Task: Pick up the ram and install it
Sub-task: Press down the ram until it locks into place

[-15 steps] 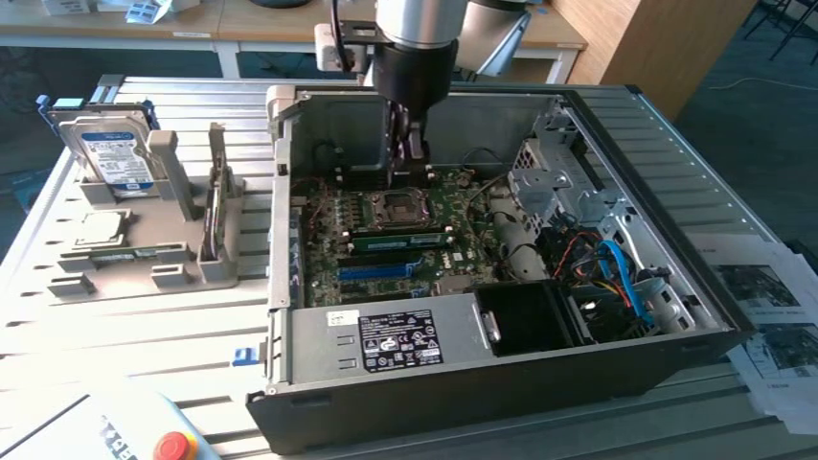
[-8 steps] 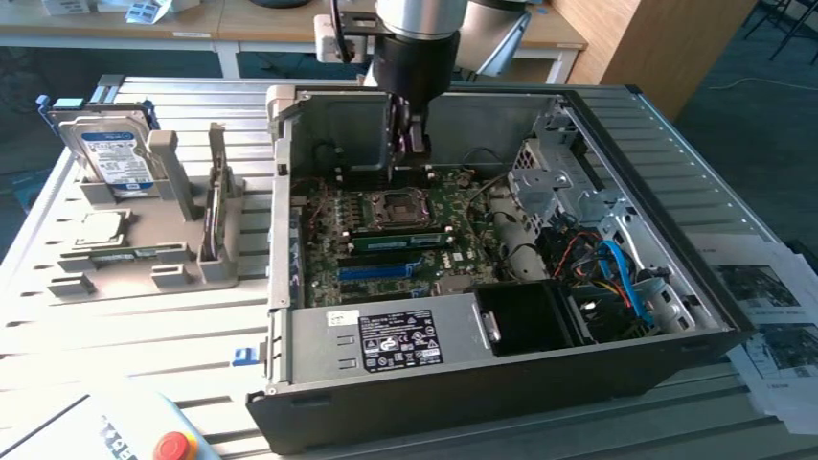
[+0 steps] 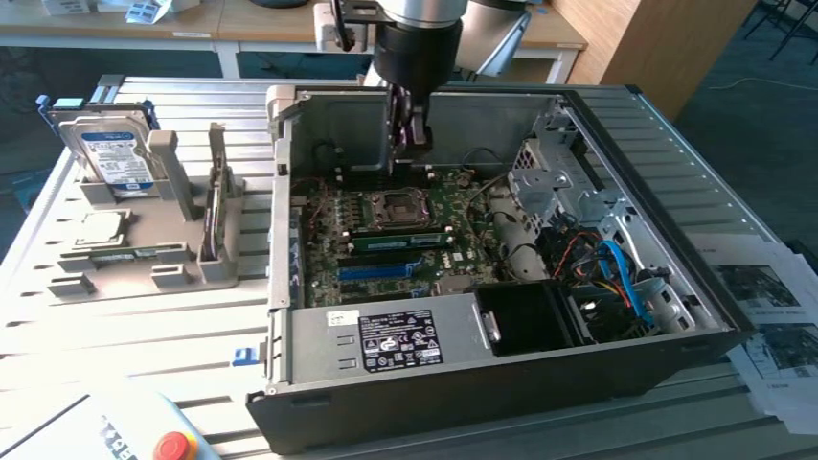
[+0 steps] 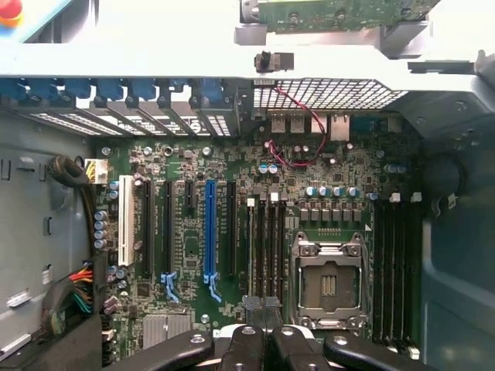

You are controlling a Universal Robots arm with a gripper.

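Hovering over open case (image 3: 691, 316), gripper (image 3: 412, 134) pinched shut, nothing visibly held. Ram (image 3: 398, 233) sits in board (image 4: 232, 166) slot beside CPU socket (image 4: 329, 282), case-centre, so fingers hang right above it.

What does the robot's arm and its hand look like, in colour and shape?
The arm ends in a silver band above a round black wrist cylinder. The hand beneath is dark, narrow and tapering. In the wrist view its black linkages carry round silver bolts.

Bright daylight, table glare, case interior shadowed.
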